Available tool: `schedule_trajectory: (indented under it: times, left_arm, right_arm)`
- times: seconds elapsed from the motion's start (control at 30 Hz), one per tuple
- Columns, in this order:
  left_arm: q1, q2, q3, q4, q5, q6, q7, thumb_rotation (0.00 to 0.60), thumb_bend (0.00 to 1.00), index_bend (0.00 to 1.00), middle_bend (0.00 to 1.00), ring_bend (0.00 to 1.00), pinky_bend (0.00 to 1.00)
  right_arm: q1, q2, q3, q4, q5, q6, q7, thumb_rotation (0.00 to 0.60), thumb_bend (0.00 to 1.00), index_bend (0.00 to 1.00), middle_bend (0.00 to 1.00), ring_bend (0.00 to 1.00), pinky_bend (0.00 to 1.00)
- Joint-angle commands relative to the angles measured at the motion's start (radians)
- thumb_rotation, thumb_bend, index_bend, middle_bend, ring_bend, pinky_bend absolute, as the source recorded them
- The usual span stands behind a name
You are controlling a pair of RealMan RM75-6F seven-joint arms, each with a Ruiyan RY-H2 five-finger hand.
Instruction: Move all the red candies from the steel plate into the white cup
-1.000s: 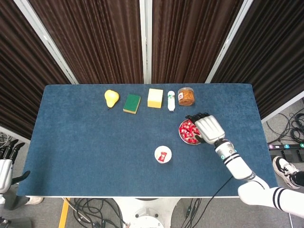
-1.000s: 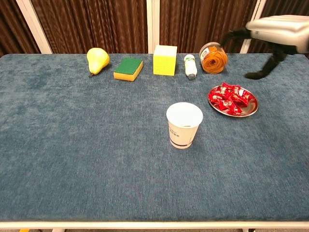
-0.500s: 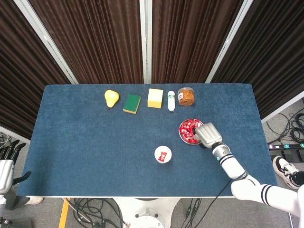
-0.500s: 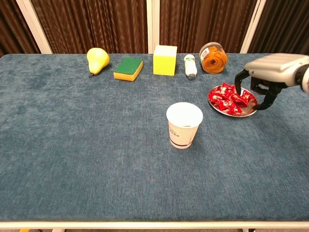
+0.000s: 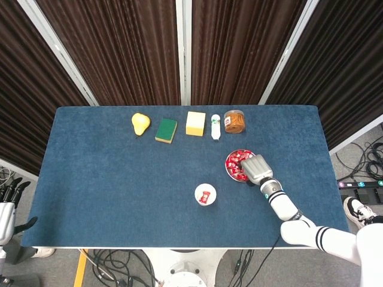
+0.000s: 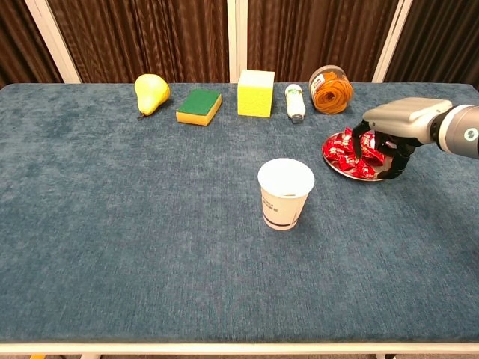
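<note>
While its fingers curl down into the heap, the right robot hand [image 6: 393, 134] sits over red wrapped candies [image 6: 352, 152] on the round steel plate [image 6: 334, 166]; whether it grips one is unclear. Nearby on the blue bench [image 6: 135, 224] stands the white paper cup [image 6: 285, 193].

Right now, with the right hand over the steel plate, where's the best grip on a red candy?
Take one candy off the top of the red candies, pinching it across its short sides, coming straight down. They lie piled flat in the shallow steel plate, so a side approach would likely hit the rim. The right hand already hangs over the plate, fingers curled down into the pile.
</note>
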Motion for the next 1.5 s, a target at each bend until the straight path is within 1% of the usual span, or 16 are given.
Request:
schedule_trajectory:
  times: [0.03,0.17,0.37,0.47,0.57,0.63,0.7,0.77,0.9,1.0,1.1,1.2,1.27,1.5]
  left_arm:
    - [0.000,-0.001,0.000,0.004,0.000,-0.001,-0.003,0.600,0.00,0.22,0.21,0.21,0.20]
    - [0.000,-0.003,-0.001,0.009,0.000,0.000,-0.008,0.600,0.00,0.22,0.21,0.21,0.20]
    - [0.001,-0.008,-0.001,0.018,-0.003,-0.003,-0.015,0.600,0.00,0.22,0.21,0.21,0.20]
    - [0.001,-0.010,-0.002,0.023,-0.006,-0.004,-0.018,0.600,0.00,0.22,0.21,0.21,0.20]
    - [0.000,-0.012,-0.004,0.027,-0.006,-0.004,-0.022,0.600,0.00,0.22,0.21,0.21,0.20]
    - [-0.001,-0.013,-0.004,0.029,-0.005,-0.006,-0.023,0.600,0.00,0.22,0.21,0.21,0.20]
    - [-0.002,-0.014,-0.005,0.031,-0.004,-0.006,-0.024,0.600,0.00,0.22,0.21,0.21,0.20]
    - [-0.003,-0.014,-0.006,0.033,-0.004,-0.006,-0.025,0.600,0.00,0.22,0.21,0.21,0.20]
    - [-0.004,-0.012,-0.008,0.034,0.000,-0.002,-0.028,0.600,0.00,0.22,0.21,0.21,0.20]
    - [-0.004,-0.009,-0.009,0.031,0.002,0.001,-0.025,0.600,0.00,0.22,0.21,0.21,0.20]
    - [-0.003,-0.005,-0.009,0.025,0.005,0.005,-0.022,0.600,0.00,0.22,0.21,0.21,0.20]
    - [0.001,-0.004,-0.007,0.018,0.010,0.014,-0.020,0.600,0.00,0.22,0.21,0.21,0.20]
    - [0.002,-0.003,-0.005,0.017,0.012,0.016,-0.017,0.600,0.00,0.22,0.21,0.21,0.20]
    - [0.003,0.000,-0.003,0.016,0.013,0.015,-0.019,0.600,0.00,0.22,0.21,0.21,0.20]
  right_arm:
    - [0.007,-0.009,-0.002,0.008,0.009,-0.007,-0.003,0.600,0.16,0.42,0.86,0.89,1.00]
    - [0.014,-0.020,-0.004,0.019,0.021,-0.008,-0.010,0.600,0.20,0.44,0.86,0.89,1.00]
    - [0.030,-0.036,-0.009,0.045,0.053,-0.021,-0.028,0.600,0.21,0.46,0.86,0.89,1.00]
    - [0.036,-0.040,-0.012,0.052,0.065,-0.026,-0.034,0.600,0.23,0.48,0.86,0.89,1.00]
    - [0.036,-0.042,-0.011,0.056,0.065,-0.018,-0.030,0.600,0.27,0.55,0.86,0.89,1.00]
    - [0.035,-0.038,-0.008,0.052,0.062,-0.011,-0.023,0.600,0.30,0.61,0.86,0.90,1.00]
    - [0.031,-0.018,0.003,0.026,0.052,0.004,-0.007,0.600,0.30,0.64,0.86,0.90,1.00]
    - [0.023,0.012,0.020,-0.019,0.030,0.032,0.018,0.600,0.30,0.65,0.86,0.90,1.00]
    - [-0.005,0.103,0.058,-0.169,-0.042,0.086,0.103,0.600,0.30,0.65,0.86,0.90,1.00]
    - [-0.018,0.160,0.083,-0.284,-0.113,0.098,0.180,0.600,0.30,0.65,0.86,0.90,1.00]
    - [-0.016,0.186,0.090,-0.357,-0.188,0.095,0.224,0.600,0.30,0.65,0.86,0.90,1.00]
    - [0.000,0.179,0.085,-0.387,-0.229,0.076,0.234,0.600,0.30,0.65,0.86,0.90,1.00]
    - [0.013,0.165,0.080,-0.388,-0.233,0.062,0.225,0.600,0.30,0.64,0.86,0.90,1.00]
    - [0.048,0.104,0.052,-0.364,-0.194,0.046,0.148,0.600,0.30,0.61,0.86,0.90,1.00]
